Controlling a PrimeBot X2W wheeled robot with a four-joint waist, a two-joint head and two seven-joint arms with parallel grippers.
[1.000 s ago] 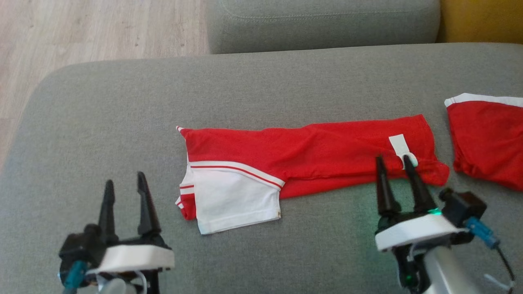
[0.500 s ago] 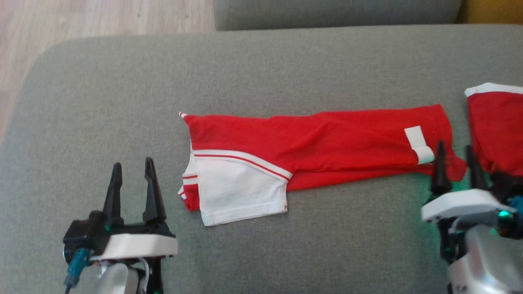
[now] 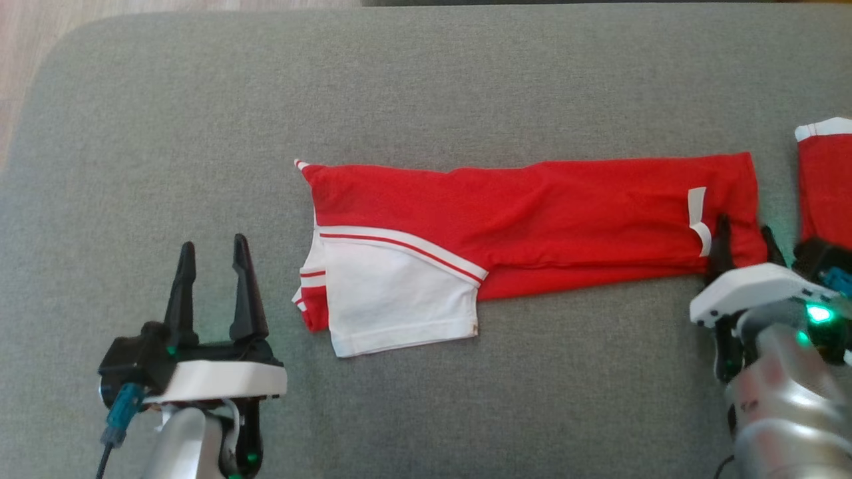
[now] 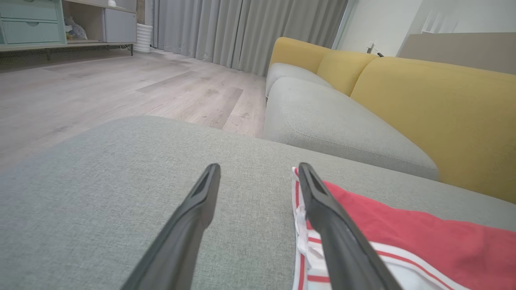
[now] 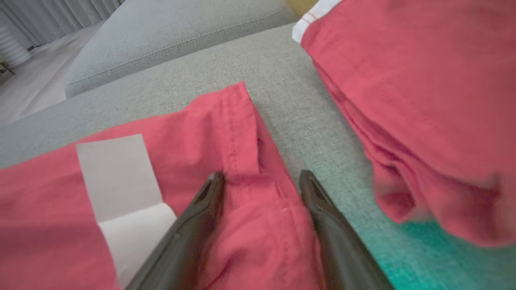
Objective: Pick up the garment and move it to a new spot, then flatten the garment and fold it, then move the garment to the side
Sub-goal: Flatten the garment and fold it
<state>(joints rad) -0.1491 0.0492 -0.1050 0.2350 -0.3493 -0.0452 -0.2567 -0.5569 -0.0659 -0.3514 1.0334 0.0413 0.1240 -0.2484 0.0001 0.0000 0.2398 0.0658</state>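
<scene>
The red garment (image 3: 532, 219) lies flat across the middle of the grey cushion (image 3: 466, 80), stretched from 9 o'clock to 3 o'clock in the head view, with a white striped panel (image 3: 393, 306) folded over at its 9 o'clock end. The right gripper (image 3: 744, 225) sits at 4 o'clock, its fingers parted and straddling the garment's near corner just beside the white label (image 3: 697, 206); cloth lies between them, unpinched. The left gripper (image 3: 213, 242) hovers at 7 o'clock, spread wide and holding nothing, just short of the striped end. A second red piece (image 3: 825, 179) lies apart at 3 o'clock.
</scene>
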